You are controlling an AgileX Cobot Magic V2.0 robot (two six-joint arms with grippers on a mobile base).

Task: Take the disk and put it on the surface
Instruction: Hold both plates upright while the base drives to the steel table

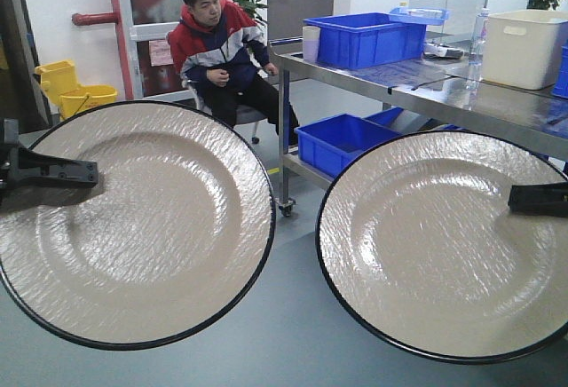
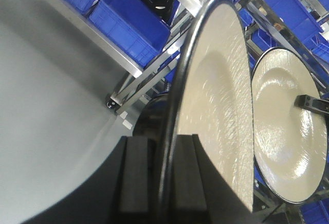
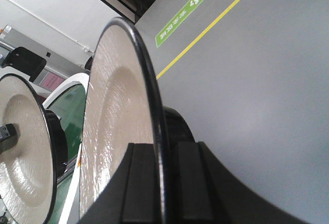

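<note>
Transport is the step: left gripper (image 2: 162, 183) pinches the left disk (image 1: 151, 227) by its rim, right gripper (image 3: 162, 178) the right disk (image 1: 435, 245), both upright in air; next, I think, lower them flat onto the surface, not in view.

The left disk (image 1: 151, 227) and right disk (image 1: 435, 245) look glossy, cream-glazed with a rippled face (rims smooth black); the bench (image 1: 497, 107) is shiny metal, the crate (image 1: 364, 39) smooth plastic

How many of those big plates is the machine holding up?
2. The left plate sits clamped in the left pincer, the right plate in the right pincer. No others show.
</note>
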